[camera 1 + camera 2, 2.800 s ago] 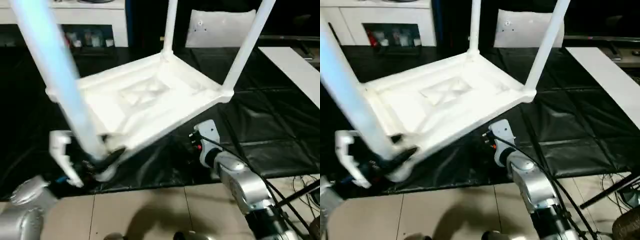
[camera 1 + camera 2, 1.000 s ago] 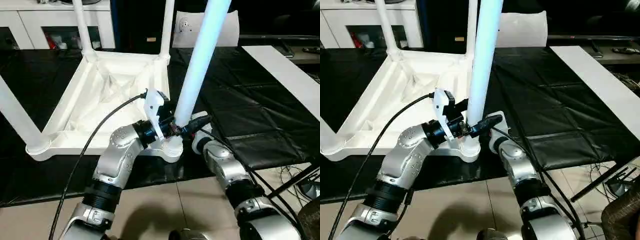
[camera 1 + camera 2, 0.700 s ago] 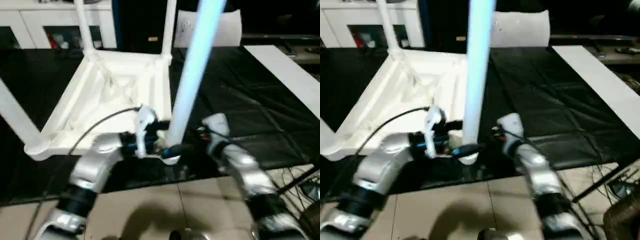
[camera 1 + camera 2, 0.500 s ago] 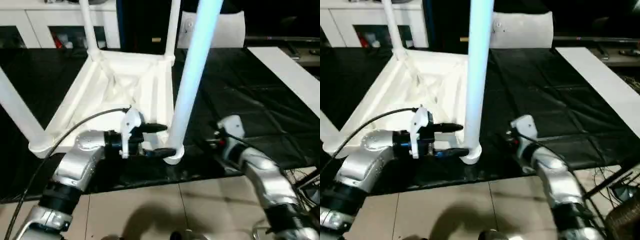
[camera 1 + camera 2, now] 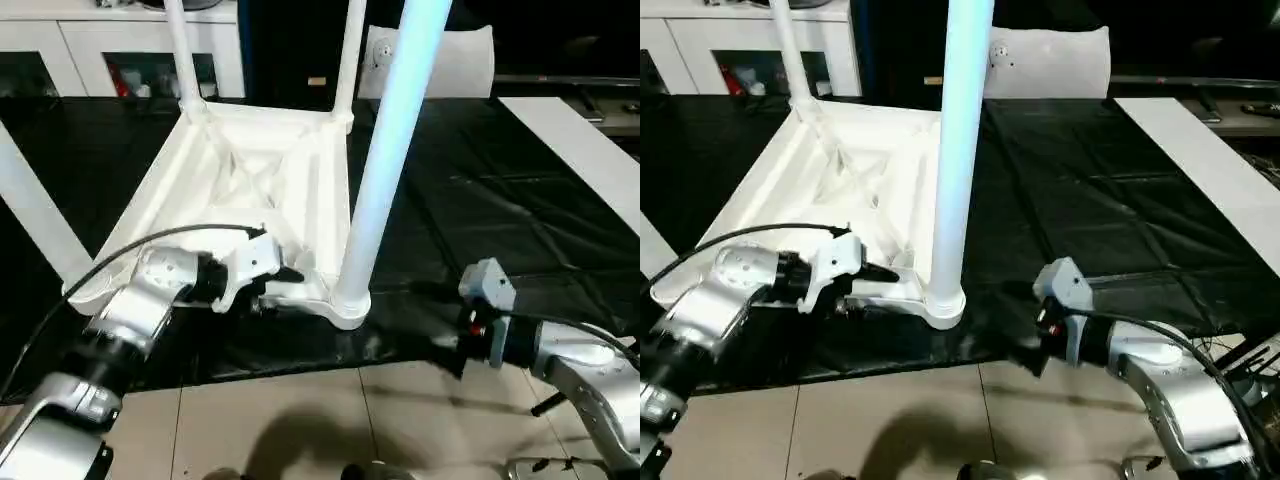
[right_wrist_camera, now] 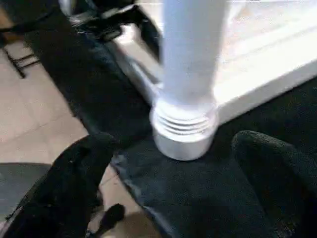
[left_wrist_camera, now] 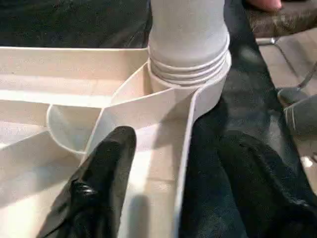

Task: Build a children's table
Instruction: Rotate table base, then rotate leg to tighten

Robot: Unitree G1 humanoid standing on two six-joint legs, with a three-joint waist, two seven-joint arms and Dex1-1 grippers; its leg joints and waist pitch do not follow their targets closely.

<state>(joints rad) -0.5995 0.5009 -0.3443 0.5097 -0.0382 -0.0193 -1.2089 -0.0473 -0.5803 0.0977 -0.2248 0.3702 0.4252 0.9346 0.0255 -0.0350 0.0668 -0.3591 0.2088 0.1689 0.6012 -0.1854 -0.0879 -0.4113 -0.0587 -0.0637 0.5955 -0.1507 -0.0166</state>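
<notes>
The children's table lies upside down on a black cloth, its ribbed white tabletop (image 5: pixel 250 175) facing up. White tube legs stand in its corner sockets; the nearest leg (image 5: pixel 388 150) is screwed into the front right socket (image 7: pixel 190 74). My left gripper (image 5: pixel 275 285) is at the front rim just left of that socket. It is open, with one finger (image 7: pixel 101 181) inside the tabletop and the other outside the rim. My right gripper (image 5: pixel 1010 330) hovers open on the cloth right of the socket, fingers (image 6: pixel 74 188) spread wide and touching nothing.
A white cabinet (image 5: pixel 120 40) stands at the back left and a flat white board (image 5: pixel 580 140) lies at the right. A white cushion-like piece (image 5: pixel 450 60) sits behind the table. The cloth (image 5: pixel 480 200) ends at tiled floor (image 5: pixel 300 420) near me.
My right gripper has drawn back from the leg's base, to the right and toward me. My left gripper has slid left from the leg to the tabletop's rim, and its jaws have narrowed.
</notes>
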